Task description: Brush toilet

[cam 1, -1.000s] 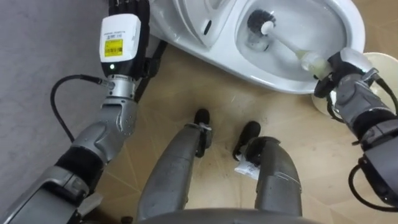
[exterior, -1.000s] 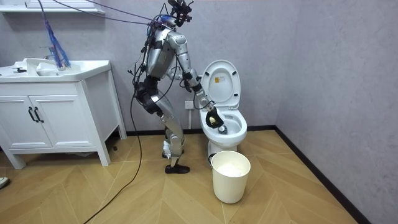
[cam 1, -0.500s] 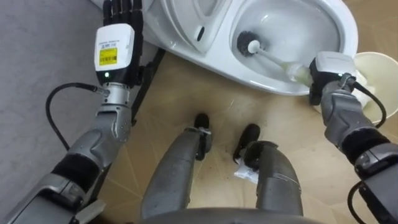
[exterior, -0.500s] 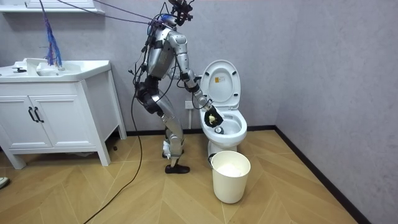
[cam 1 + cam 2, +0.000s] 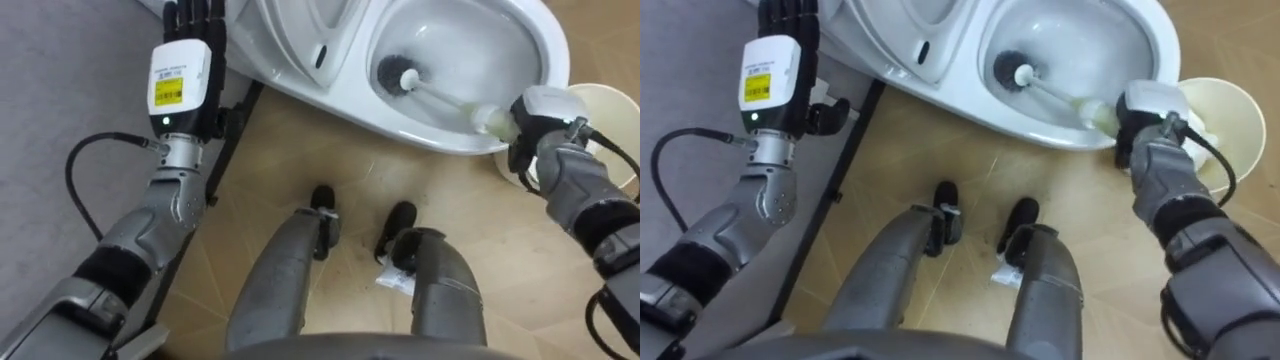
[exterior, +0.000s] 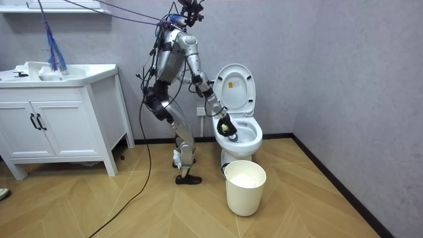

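Note:
The white toilet (image 5: 400, 122) stands before me with its lid (image 6: 234, 86) up. A toilet brush with a black head (image 5: 398, 76) rests low against the left inside of the bowl. Its pale handle (image 5: 445, 97) slants right over the rim into my right hand (image 5: 540, 128), which is shut on the handle's end. The same brush head (image 5: 1012, 70) and right hand (image 5: 1145, 122) appear in the right eye view. My left hand (image 5: 190, 28) is held up beside the toilet's left flank, fingers straight, holding nothing.
A cream bucket (image 5: 608, 110) stands on the wooden floor just right of the toilet, behind my right wrist; it is also seen from the room (image 6: 245, 187). A white vanity cabinet (image 6: 59, 112) stands at the room view's left. A grey wall is on my left.
The brush head has shifted slightly at the left side of the bowl, and my right hand has shifted slightly along the rim. The left hand stays raised.

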`<state>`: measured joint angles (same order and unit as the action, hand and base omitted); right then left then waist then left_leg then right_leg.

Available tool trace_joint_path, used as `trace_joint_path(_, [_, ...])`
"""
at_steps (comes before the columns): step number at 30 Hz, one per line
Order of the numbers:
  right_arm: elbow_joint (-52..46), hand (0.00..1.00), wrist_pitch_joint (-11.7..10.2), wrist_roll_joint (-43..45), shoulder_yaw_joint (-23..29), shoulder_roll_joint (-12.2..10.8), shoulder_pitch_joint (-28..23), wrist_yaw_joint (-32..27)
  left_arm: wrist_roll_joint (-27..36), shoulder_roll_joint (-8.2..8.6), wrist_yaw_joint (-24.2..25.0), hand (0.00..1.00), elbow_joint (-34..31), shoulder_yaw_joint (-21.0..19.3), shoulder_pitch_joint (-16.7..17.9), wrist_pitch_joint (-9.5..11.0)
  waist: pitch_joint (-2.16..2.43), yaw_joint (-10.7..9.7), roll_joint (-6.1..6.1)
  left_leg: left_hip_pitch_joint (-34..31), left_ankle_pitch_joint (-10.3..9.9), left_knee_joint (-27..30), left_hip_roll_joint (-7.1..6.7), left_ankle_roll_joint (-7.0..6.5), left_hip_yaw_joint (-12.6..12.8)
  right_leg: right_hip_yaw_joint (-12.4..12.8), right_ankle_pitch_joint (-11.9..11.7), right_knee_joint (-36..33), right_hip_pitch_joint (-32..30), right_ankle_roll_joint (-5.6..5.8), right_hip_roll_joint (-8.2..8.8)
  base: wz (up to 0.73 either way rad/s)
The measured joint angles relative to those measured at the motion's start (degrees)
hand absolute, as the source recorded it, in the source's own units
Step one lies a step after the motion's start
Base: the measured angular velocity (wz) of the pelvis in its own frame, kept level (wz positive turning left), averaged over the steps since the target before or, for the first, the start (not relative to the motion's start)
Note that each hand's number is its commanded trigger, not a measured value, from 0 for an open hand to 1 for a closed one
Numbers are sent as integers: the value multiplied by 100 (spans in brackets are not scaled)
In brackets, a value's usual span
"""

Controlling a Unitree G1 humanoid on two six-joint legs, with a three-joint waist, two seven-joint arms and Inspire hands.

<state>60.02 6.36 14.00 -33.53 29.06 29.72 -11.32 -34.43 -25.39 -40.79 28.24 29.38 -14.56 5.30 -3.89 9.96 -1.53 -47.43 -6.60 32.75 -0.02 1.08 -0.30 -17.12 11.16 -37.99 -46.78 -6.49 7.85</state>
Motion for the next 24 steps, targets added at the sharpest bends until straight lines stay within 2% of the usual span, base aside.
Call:
trace_joint_path(1, [45,100,-103,-644,261,-6,81,-95,0,-90,-39,0,-51,-12,-47,12,-46,-9,78,-75,19,30,-21,-24,39,56,7,-101,-128,-15,28,0])
trace_joint_path(2, [149,100,-156,-1355,529,-6,207,-251,4,-97,-88,0,-64,-22,-110,9,-53,-21,93,-171,24,90,-28,-31,36,58,6,-157,-211,-18,43,0])
trace_joint_path(4, [280,100,-130,-2059,690,86,344,-284,-1,-101,-86,0,-112,-64,-157,2,-49,-115,104,-243,40,117,-72,-40,-3,56,14,-220,-273,-9,85,20])
trace_joint_path(5, [284,100,-130,-2316,815,96,364,-286,-2,-98,-89,0,-131,-105,-150,-15,-51,-227,128,-252,60,108,-79,-57,13,69,41,-245,-286,40,102,23])
trace_joint_path(7, [299,100,-126,-2632,817,64,348,-286,-7,-90,-148,0,-128,-139,-106,-91,-41,-308,234,-229,68,104,-73,-65,77,92,42,-265,-288,57,126,0])
trace_joint_path(8, [298,100,-125,-2733,821,57,323,-286,-11,-89,-152,0,-129,-179,-95,-110,-41,-360,272,-219,74,107,-75,-74,91,94,31,-265,-277,65,134,-6])
trace_joint_path(13, [296,100,-113,-2779,997,-43,277,-286,-2,-28,-108,0,-22,-227,-117,-129,-40,-497,271,-156,115,107,-90,-133,161,109,-24,-266,-209,115,184,1])
trace_joint_path(17, [366,100,-32,-3022,1001,-194,273,-286,-5,11,77,0,-9,-228,-150,-195,-33,-477,257,-82,112,131,-89,-144,192,158,-60,-253,-150,151,176,-5])
trace_joint_path(24, [410,100,-33,-3033,1133,-208,5,-218,-8,14,507,0,-4,-229,-147,-227,1,-369,198,173,68,155,-102,-185,210,139,-12,-252,123,174,195,0])
